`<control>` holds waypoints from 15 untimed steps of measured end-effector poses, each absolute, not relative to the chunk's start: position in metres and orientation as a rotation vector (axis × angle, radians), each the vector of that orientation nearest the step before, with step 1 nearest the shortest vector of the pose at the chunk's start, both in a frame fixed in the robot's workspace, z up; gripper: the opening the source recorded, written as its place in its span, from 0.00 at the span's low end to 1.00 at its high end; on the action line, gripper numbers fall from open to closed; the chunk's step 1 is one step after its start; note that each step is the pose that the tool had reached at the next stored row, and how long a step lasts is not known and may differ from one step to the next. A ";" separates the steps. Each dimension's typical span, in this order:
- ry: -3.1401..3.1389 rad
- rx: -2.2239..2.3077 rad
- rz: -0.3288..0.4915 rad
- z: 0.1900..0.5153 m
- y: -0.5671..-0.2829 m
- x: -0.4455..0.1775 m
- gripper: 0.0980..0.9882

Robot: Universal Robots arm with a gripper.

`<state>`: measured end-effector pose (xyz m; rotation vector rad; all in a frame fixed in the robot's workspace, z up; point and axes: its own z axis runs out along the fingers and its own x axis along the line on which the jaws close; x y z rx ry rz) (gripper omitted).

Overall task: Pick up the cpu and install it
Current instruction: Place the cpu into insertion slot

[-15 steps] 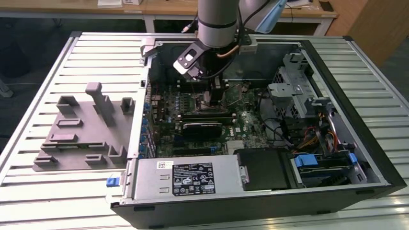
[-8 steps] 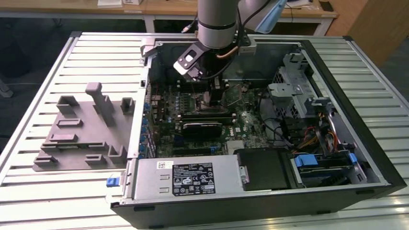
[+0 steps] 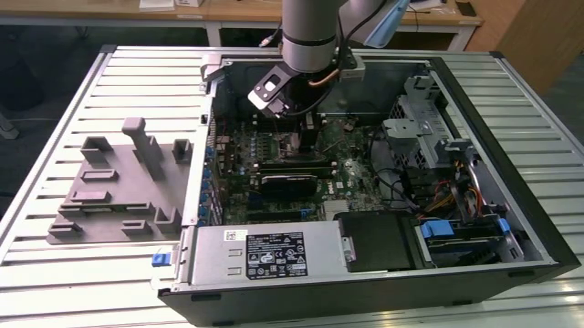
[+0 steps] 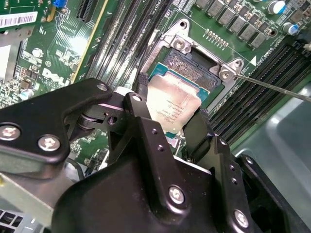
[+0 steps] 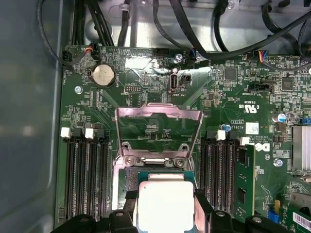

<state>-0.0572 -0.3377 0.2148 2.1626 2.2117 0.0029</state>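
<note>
Gripper (image 4: 170, 111) pinches the cpu (image 4: 171, 94) by its edges just over the open socket (image 4: 193, 72); a skewed descent could damage that socket.

The cpu (image 4: 172, 104) top is pale, faintly brushed metal; the fingers (image 4: 197, 130) look matt black, perhaps plastic.

We see the cpu (image 4: 172, 104), a small flat square chip with a pale silvery top, clamped between the jaws.
</note>
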 end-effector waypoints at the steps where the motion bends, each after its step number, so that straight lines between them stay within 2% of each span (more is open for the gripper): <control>1: 2.211 2.162 0.002 0.214 -0.338 -0.057 0.50; 15: 2.209 2.159 -0.004 0.206 -0.331 -0.057 0.50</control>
